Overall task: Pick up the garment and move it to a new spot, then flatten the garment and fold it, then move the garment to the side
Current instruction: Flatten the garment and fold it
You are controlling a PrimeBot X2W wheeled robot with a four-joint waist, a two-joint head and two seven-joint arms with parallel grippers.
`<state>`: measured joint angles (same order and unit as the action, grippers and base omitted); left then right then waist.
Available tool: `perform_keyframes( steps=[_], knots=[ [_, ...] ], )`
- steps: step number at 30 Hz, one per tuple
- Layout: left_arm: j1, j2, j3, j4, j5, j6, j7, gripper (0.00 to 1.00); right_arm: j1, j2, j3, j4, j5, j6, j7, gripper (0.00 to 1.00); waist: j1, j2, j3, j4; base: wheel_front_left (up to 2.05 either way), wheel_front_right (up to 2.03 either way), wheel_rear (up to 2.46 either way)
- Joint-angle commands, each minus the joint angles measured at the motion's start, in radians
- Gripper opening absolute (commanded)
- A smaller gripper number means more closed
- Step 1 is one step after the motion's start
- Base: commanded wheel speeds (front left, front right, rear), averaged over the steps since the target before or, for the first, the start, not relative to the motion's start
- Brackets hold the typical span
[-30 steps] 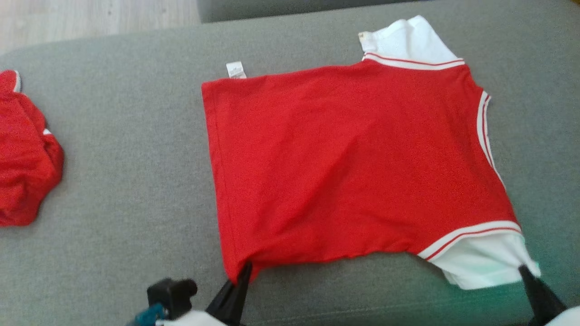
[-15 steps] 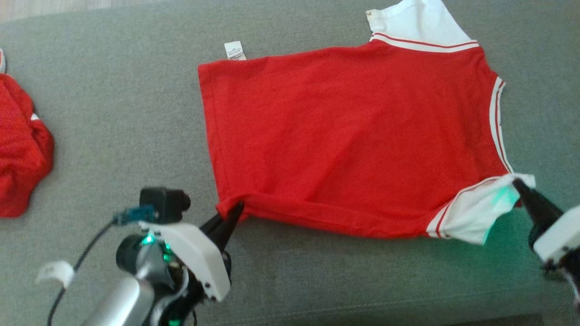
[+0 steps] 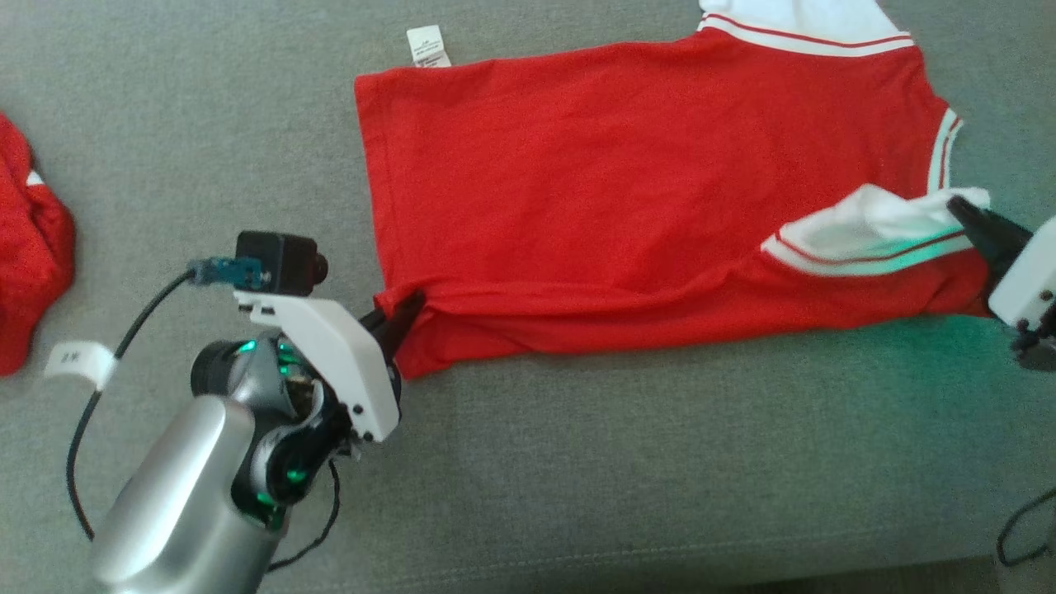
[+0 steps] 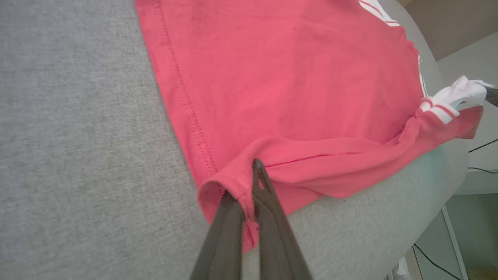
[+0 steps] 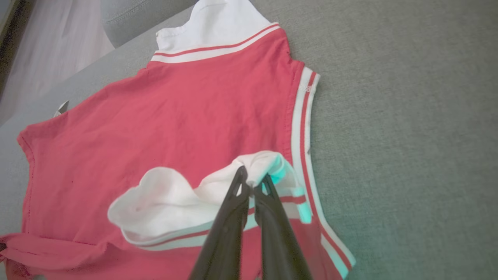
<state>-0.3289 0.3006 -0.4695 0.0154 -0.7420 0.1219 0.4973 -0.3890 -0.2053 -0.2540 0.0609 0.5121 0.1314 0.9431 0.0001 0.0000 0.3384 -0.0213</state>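
**Operator:** What do I have on the far left?

**Spotter:** At your left edge a red bundle [image 3: 29, 247] lies crumpled on the grey cushion [image 3: 577, 478], well apart from everything else. Just right of it, a dark cable [image 3: 73, 470] carrying a white tag [image 3: 78, 363] loops up to your left arm.

**Operator:** And my left gripper?

**Spotter:** Your left gripper [image 3: 410, 305] is clenched on the near hem corner of the garment [image 3: 619, 190]. In your left wrist view the red cloth is pinched between the two dark fingers [image 4: 274, 221], and the hem curls into a small loop beside them.

**Operator:** Where does the garment lie?

**Spotter:** It is spread across the middle of the cushion, a red top whose far part lies flat. Its near edge is raised and turned in over the body, so a long fold runs from your left gripper across to your right one. A small care label [image 3: 427, 45] pokes out at the far left corner. The far sleeve [image 3: 804, 16], white, reaches the top edge of your head view.

**Operator:** And the right side?

**Spotter:** The near sleeve [image 3: 874, 227], white with a red-striped cuff, is drawn over the red body. Your right gripper [image 3: 961, 208] has its jaws clamped on that sleeve's edge. In your right wrist view white cloth is caught at the fingertips, tinted green by a light.
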Motion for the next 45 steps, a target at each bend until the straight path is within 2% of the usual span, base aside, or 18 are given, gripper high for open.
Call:
perform_keyframes(
  steps=[1, 4, 5, 6, 7, 8, 9, 15, 21, 27, 33, 45],
  knots=[
    [-0.052, 0.012, 0.044, -0.019, 0.008, -0.005, 0.001, 0.0, -0.035, -0.024, 0.025, -0.022, -0.008, -0.001, 0.004, 0.0, -0.0001, 0.0, 0.006, 0.007, 0.0, 0.0, 0.0],
    [-0.073, 0.003, 0.043, 0.016, 0.013, -0.003, -0.006, 0.0, -0.069, -0.046, 0.061, 0.012, -0.019, -0.001, -0.009, 0.0, -0.0001, 0.0, 0.013, 0.012, 0.0, 0.0, 0.0],
    [-0.078, -0.001, 0.042, 0.026, 0.015, -0.001, -0.01, 0.04, -0.076, -0.056, 0.077, 0.018, -0.017, -0.001, -0.017, 0.06, -0.0001, 0.0, 0.014, 0.013, 0.0, 0.0, 0.0],
    [-0.079, -0.004, 0.04, 0.034, 0.015, -0.003, -0.012, 0.3, -0.079, -0.068, 0.098, 0.021, -0.011, -0.001, -0.024, 0.97, -0.0001, 0.0, 0.014, 0.015, 0.0, 0.0, 0.0],
    [-0.079, -0.006, 0.037, 0.04, 0.012, -0.008, -0.013, 0.48, -0.076, -0.079, 0.113, 0.025, -0.004, -0.001, -0.029, 1.0, -0.0001, 0.0, 0.013, 0.016, 0.0, 0.0, 0.0],
    [-0.077, -0.007, 0.032, 0.043, 0.009, -0.017, -0.014, 0.94, -0.069, -0.091, 0.129, 0.025, 0.008, -0.001, -0.034, 1.0, -0.0001, 0.0, 0.011, 0.017, 0.0, 0.0, 0.0],
    [-0.073, -0.007, 0.031, 0.043, 0.006, -0.022, -0.018, 1.0, -0.058, -0.103, 0.141, 0.022, 0.02, -0.001, -0.04, 1.0, -0.0001, 0.0, 0.008, 0.018, 0.0, 0.0, 0.0],
    [-0.008, 0.005, 0.059, -0.017, -0.01, -0.022, -0.069, 1.0, 0.04, -0.172, 0.181, -0.029, 0.068, -0.001, -0.077, 1.0, -0.0001, 0.0, -0.026, 0.006, 0.0, 0.0, 0.0],
    [0.138, 0.038, 0.075, -0.149, -0.014, 0.013, -0.096, 1.0, 0.204, -0.24, 0.184, -0.106, 0.074, -0.001, -0.107, 1.0, -0.0001, 0.0, -0.034, -0.001, 0.0, 0.0, 0.0],
    [0.166, 0.03, 0.056, -0.137, 0.01, 0.038, -0.109, 1.0, 0.212, -0.218, 0.139, -0.076, 0.024, -0.001, -0.156, 1.0, -0.0001, 0.0, -0.011, 0.002, 0.0, 0.0, 0.0],
    [0.142, 0.008, 0.033, -0.106, 0.008, 0.025, -0.108, 1.0, 0.175, -0.203, 0.116, -0.044, -0.005, -0.001, -0.161, 1.0, -0.0001, 0.0, 0.003, 0.006, 0.0, 0.0, 0.0],
    [0.089, -0.01, 0.018, -0.054, 0.001, 0.001, -0.109, 1.0, 0.131, -0.192, 0.161, 0.038, -0.031, -0.001, -0.161, 1.0, -0.0001, 0.0, 0.034, 0.005, 0.0, 0.0, 0.0]
  ],
)
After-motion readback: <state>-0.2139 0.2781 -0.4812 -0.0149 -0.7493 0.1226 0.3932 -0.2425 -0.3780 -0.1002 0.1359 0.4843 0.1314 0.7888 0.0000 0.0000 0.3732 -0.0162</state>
